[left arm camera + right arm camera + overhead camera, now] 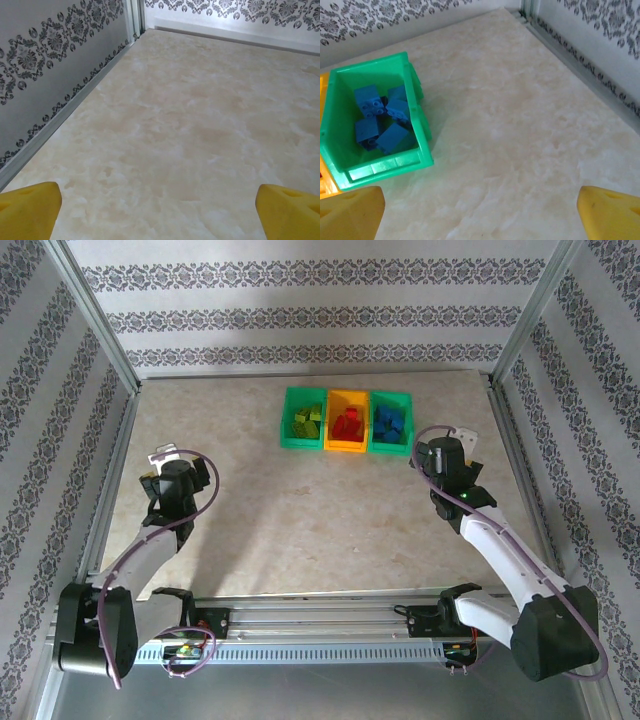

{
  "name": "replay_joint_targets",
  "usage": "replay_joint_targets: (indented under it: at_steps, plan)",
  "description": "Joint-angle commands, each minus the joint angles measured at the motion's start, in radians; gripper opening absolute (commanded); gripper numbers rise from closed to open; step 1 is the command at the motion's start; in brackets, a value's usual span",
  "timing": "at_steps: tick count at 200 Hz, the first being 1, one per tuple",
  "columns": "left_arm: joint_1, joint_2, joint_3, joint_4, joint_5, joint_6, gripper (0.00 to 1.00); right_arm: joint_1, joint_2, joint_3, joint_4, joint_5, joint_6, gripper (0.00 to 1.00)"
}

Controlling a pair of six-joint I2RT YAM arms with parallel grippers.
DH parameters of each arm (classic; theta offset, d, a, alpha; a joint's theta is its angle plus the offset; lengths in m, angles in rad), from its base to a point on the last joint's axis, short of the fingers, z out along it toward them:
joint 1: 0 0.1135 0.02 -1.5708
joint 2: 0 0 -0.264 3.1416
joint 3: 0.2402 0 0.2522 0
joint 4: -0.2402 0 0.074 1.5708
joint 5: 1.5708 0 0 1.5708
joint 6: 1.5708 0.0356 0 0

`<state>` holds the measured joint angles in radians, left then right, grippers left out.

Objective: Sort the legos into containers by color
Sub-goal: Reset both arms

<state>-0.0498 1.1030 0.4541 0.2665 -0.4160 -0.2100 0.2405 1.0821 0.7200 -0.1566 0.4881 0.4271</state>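
Since every lego I could find lay inside a bin, the sorting looked finished or nearly so. Lime bricks [306, 420] sat in the left green bin [303, 444], red bricks [348, 424] in the orange-yellow bin [346, 448] at the middle, and blue bricks [389, 423] in the right green bin [390, 449]. The bins stood side by side, seemingly touching, at the far centre of the counter [300, 530]. The right wrist view looked down into the right green bin: several blue bricks were heaped loosely, with no other colour among them. Contents of the other two bins were too small to check brick by brick.

Right tool [462, 438] hung just beside the right green bin, on its outer side, jaws wide with nothing between them. Left tool [165, 457] hung well apart from the bins, near the left edge, jaws also wide and empty, with bare counter ahead of it.

Judgement: the step in hand was a last check and a clean withdrawal. Done well, that meant scanning behind the bins and under the arms for a stray brick. Both tools should be kept wide and high. The right arm should draw back without clipping the green rim, since light bins likely shift easily.
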Motion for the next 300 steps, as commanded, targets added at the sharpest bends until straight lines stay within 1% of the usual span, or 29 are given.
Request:
replay_joint_targets:
  at_steps: [1, 31, 54, 95, 139, 149, 160, 183, 207, 218, 227, 263, 286, 300]
  plan:
    - [0.02, 0.04, -0.018, 0.119, 0.049, 0.05, 1.0, -0.015, 0.02, -0.034, 0.14, 0.047, -0.123, 0.98]
    - [0.027, 0.1, -0.024, 0.206, 0.089, 0.08, 1.0, -0.018, 0.048, -0.12, 0.336, 0.076, -0.249, 0.98]
    - [0.034, 0.153, -0.035, 0.297, 0.128, 0.107, 1.0, -0.028, 0.068, -0.16, 0.431, 0.065, -0.301, 0.98]
    - [0.041, 0.249, -0.038, 0.419, 0.201, 0.132, 1.0, -0.052, 0.107, -0.198, 0.531, 0.014, -0.313, 0.98]
    - [0.044, 0.313, -0.063, 0.506, 0.235, 0.177, 1.0, -0.075, 0.144, -0.222, 0.612, -0.032, -0.309, 0.98]
    - [0.044, 0.307, -0.062, 0.49, 0.26, 0.176, 1.0, -0.078, 0.149, -0.226, 0.626, -0.043, -0.314, 0.98]
    - [0.044, 0.307, -0.074, 0.519, 0.276, 0.185, 0.99, -0.079, 0.153, -0.232, 0.644, -0.051, -0.319, 0.98]
    - [0.045, 0.284, -0.094, 0.523, 0.306, 0.205, 1.0, -0.084, 0.148, -0.251, 0.68, -0.067, -0.325, 0.98]
    - [0.047, 0.27, -0.072, 0.445, 0.26, 0.24, 1.0, -0.093, 0.136, -0.271, 0.704, -0.083, -0.325, 0.98]
    - [0.047, 0.278, -0.08, 0.475, 0.233, 0.272, 1.0, -0.095, 0.132, -0.279, 0.715, -0.093, -0.327, 0.98]
    - [0.051, 0.281, -0.079, 0.483, 0.221, 0.265, 0.99, -0.096, 0.128, -0.285, 0.722, -0.101, -0.329, 0.98]
    - [0.055, 0.286, -0.069, 0.461, 0.253, 0.271, 0.99, -0.102, 0.118, -0.302, 0.745, -0.135, -0.338, 0.98]
    - [0.068, 0.273, -0.076, 0.456, 0.322, 0.277, 0.99, -0.104, 0.113, -0.307, 0.751, -0.141, -0.335, 0.98]
    - [0.073, 0.26, -0.072, 0.437, 0.34, 0.264, 0.99, -0.104, 0.107, -0.312, 0.747, -0.149, -0.333, 0.98]
